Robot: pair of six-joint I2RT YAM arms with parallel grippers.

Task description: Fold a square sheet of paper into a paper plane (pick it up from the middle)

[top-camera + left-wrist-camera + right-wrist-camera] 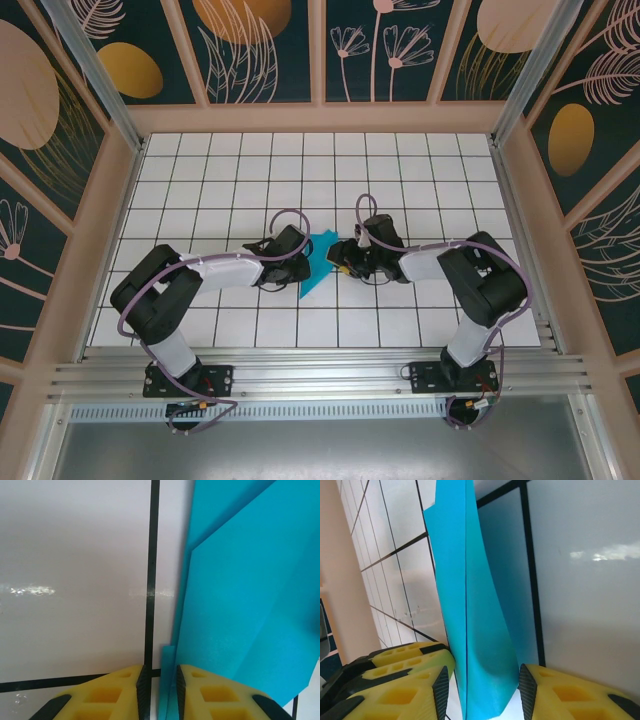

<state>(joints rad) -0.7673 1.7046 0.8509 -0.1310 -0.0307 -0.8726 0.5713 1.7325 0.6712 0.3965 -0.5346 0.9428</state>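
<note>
**Mid-fold, sheet between the arms**

A folding step seems in hand. The creased square sheet of paper (318,262) lies mid-surface (400,170). The right end effector (482,680) straddles a raised fold. The left end effector (160,680) straddles an edge, fingers nearly together, grip unclear. Next calls for pressing the crease flat, edges aligned. One sheet, two end effectors.

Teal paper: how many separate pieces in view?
1. A folded teal sheet lies at the middle of the table, between the left hand and the right hand, with part of it between each hand's jaws. The hands could hide a scrap.
</note>
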